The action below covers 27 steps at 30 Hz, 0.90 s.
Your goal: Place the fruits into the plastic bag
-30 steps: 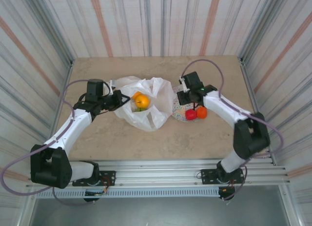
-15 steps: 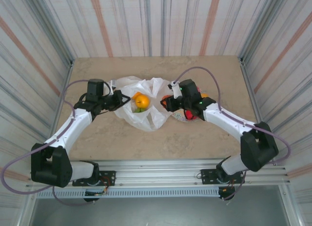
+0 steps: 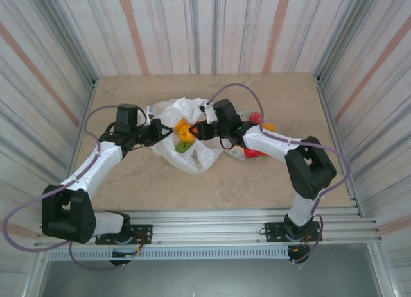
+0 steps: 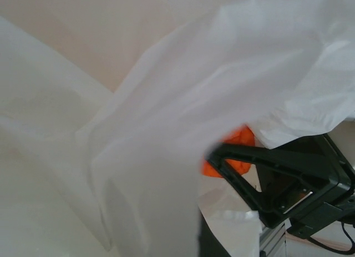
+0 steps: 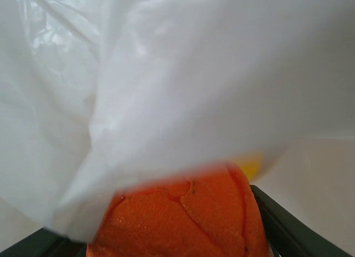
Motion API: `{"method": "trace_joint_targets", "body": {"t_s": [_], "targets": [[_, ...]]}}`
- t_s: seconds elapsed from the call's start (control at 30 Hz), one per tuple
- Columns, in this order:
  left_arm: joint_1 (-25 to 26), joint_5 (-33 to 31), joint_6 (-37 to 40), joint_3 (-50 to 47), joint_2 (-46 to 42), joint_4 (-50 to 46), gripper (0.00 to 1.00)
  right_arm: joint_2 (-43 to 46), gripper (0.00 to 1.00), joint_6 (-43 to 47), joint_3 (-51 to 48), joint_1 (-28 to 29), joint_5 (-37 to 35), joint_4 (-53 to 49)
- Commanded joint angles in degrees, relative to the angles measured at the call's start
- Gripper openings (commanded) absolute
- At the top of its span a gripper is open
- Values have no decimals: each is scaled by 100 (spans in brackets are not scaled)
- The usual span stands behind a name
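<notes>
Top view, near to far. Table [image 3: 128,181] carries the plastic bag [image 3: 192,157], which is crumpled mid-table with its mouth up and open and its near lobe sagging toward the arm bases. Nearest thing inside is the green fruit [image 3: 183,146]. Right of the bag, touching its film, is the plate [image 3: 235,153], with the near red fruit [image 3: 252,153] on it, partly tucked under the right arm.

Next row back, both grippers are at the bag. Left gripper [image 3: 156,131] sits against the bag's left rim with film at its tips. In the left wrist view the bag covers its fingers, but they are shut, most likely pinched on the rim. Right gripper [image 3: 198,131] reaches in from the right over the bag's mouth, fingers pressed onto an orange [image 5: 177,218] (right wrist view: the fruit sits between the two dark fingers, bag film draped over its top).

Yellow-orange fruit [image 3: 183,130] lies in the bag between the two grippers, just left of the right gripper's tips and just behind the green one. Left wrist view also shows an orange patch [image 4: 233,149] past the film edge; which fruit, cannot tell.

Farther back, at the plate's far side, are the far red fruit [image 3: 255,117] and, just right of it, an orange-yellow fruit [image 3: 268,126]. Both are outside the bag, apart from the right gripper's tips. The bag's far rim stands up behind the grippers.
</notes>
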<state>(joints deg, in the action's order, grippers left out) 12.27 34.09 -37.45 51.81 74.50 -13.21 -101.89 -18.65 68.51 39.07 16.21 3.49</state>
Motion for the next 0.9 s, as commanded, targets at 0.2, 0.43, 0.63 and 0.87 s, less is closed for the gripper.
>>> {"method": "trace_joint_targets", "body": {"t_s": [0.2,0.43,0.63,0.87], "targets": [[56,168,-43,27,-2,129,0,-620,60,-1171,379,364,-292,975],[56,121,-28,30,-91,94,0,-1129,62,-1647,796,413,-959,857],[47,138,-6,13,-85,112,0,-1493,68,-1712,1251,441,-1084,531],[29,168,1,23,-75,117,0,-1500,81,-1659,1367,392,-882,199]]}}
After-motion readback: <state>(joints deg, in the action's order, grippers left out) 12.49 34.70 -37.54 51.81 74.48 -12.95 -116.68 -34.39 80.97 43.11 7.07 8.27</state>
